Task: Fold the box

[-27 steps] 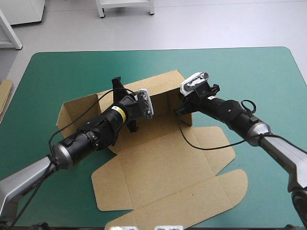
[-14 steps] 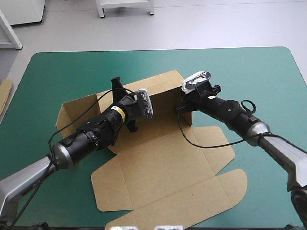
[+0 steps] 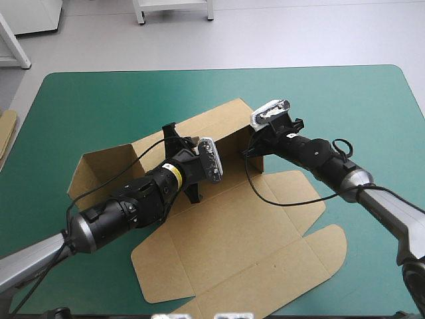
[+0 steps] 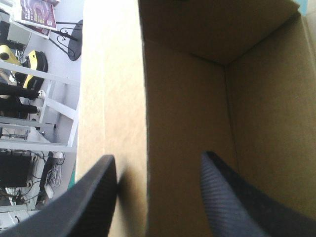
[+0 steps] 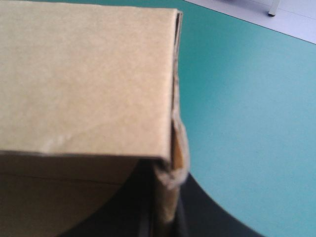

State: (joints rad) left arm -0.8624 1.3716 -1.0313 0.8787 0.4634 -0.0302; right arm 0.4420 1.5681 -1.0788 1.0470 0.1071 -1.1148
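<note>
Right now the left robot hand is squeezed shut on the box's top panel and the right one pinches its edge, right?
Not quite: the left gripper is open, standing astride the top panel of the box, as the left wrist view shows. The right gripper does pinch its edge.

The left end effector (image 4: pixel 157 157) straddles the level top panel of the brown box (image 4: pixel 266 123). Its two black fingers (image 4: pixel 89 202) stand wide apart, with the panel's thin edge between them. One finger is on the panel's pale, lit face, close beside it, and a shadow falls on the board next to it. Whether that finger touches the panel cannot be told. The other finger is on the panel's shaded side, inside the box and clear of the panel. Ahead of this inner finger, three shaded brown faces of the box meet at a corner.
</note>
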